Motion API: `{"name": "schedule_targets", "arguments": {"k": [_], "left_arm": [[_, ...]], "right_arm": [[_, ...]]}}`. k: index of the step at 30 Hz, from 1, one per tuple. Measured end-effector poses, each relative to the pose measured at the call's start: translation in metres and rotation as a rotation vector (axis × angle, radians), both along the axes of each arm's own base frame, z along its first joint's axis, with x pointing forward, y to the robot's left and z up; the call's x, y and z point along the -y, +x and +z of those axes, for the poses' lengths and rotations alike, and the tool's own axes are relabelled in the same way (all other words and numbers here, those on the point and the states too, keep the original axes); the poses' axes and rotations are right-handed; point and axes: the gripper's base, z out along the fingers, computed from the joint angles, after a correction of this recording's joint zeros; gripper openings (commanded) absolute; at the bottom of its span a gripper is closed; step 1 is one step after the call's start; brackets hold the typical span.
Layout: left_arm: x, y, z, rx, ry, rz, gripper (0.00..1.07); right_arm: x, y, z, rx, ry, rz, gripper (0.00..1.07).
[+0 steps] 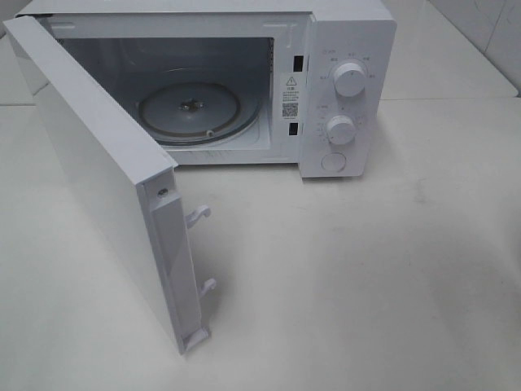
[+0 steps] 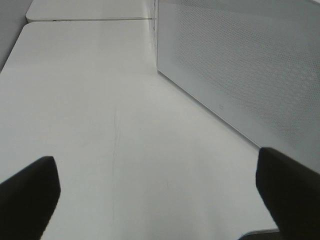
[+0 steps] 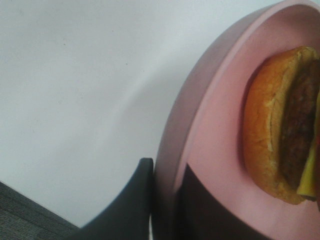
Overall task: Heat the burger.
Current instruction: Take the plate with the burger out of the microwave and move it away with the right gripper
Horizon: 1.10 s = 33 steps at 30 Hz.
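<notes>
Fingers of the right gripper (image 3: 165, 200) are black and smooth, pinched together on the rim of a pink plate (image 3: 210, 130), one finger (image 3: 132, 200) outside the rim and the other inside it. On that plate sits the burger (image 3: 280, 125), close to the gripped edge: a golden-brown bun with a porous cut face, a dark brown patty and a sliver of yellow showing. The plate is round, matte, with a raised lip. Behind it lies a pale grey-white surface, and a strip of dark grey woven texture shows in one corner of the right wrist view.

The left gripper (image 2: 160, 200) has its two black fingers (image 2: 27, 192) standing wide apart with nothing between them, low over a white table (image 2: 100, 110). Beside it rises the microwave door's outer face (image 2: 240, 70), white with a fine dotted mesh pattern.

From the high camera, a white microwave (image 1: 350, 49) stands at the back of the table (image 1: 391, 285), which is smooth, slightly glossy and faintly scuffed. Its door (image 1: 98, 179) swings fully open to the left, showing two hooked latches (image 1: 199, 216) on its edge. Inside the microwave lies a round glass turntable (image 1: 195, 110). On the microwave's right panel are two round white knobs (image 1: 350, 79) and a round button (image 1: 334, 161). Neither arm, plate nor burger shows in this view. Pale tiles lie beyond the microwave.
</notes>
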Motion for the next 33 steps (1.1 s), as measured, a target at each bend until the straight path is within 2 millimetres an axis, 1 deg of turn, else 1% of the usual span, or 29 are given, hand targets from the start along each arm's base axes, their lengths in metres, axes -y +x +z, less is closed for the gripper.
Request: {"name": "schedule_targets", "arguments": {"k": [2, 3, 5, 8, 12, 15, 17, 21, 23, 26, 28, 33], "left_arm": [[0.0, 0.0, 0.0, 0.0, 0.0, 0.0, 1.0], [0.0, 0.0, 0.0, 0.0, 0.0, 0.0, 1.0], [0.0, 0.0, 0.0, 0.0, 0.0, 0.0, 1.0], [0.0, 0.0, 0.0, 0.0, 0.0, 0.0, 1.0], [0.0, 0.0, 0.0, 0.0, 0.0, 0.0, 1.0], [0.0, 0.0, 0.0, 0.0, 0.0, 0.0, 1.0], [0.0, 0.0, 0.0, 0.0, 0.0, 0.0, 1.0], [0.0, 0.0, 0.0, 0.0, 0.0, 0.0, 1.0], [0.0, 0.0, 0.0, 0.0, 0.0, 0.0, 1.0], [0.0, 0.0, 0.0, 0.0, 0.0, 0.0, 1.0], [0.0, 0.0, 0.0, 0.0, 0.0, 0.0, 1.0], [0.0, 0.0, 0.0, 0.0, 0.0, 0.0, 1.0]], "right_arm": [[-0.004, 0.006, 0.003, 0.002, 0.018, -0.043, 0.0], [-0.004, 0.006, 0.003, 0.002, 0.018, -0.043, 0.0], [-0.01, 0.016, 0.004, -0.014, 0.018, -0.101, 0.0], [-0.012, 0.017, 0.004, -0.021, 0.018, -0.113, 0.0], [-0.021, 0.031, 0.005, -0.034, 0.027, -0.177, 0.0], [-0.024, 0.035, 0.004, -0.041, 0.026, -0.204, 0.0], [-0.028, 0.041, -0.001, -0.066, 0.01, -0.247, 0.0], [-0.032, 0.047, -0.005, -0.082, -0.003, -0.301, 0.0], [-0.038, 0.056, -0.008, -0.096, -0.022, -0.374, 0.0], [-0.039, 0.058, -0.009, -0.102, -0.031, -0.386, 0.0], [-0.044, 0.065, -0.015, -0.118, -0.057, -0.434, 0.0], [-0.047, 0.07, -0.019, -0.116, -0.057, -0.473, 0.0]]}}
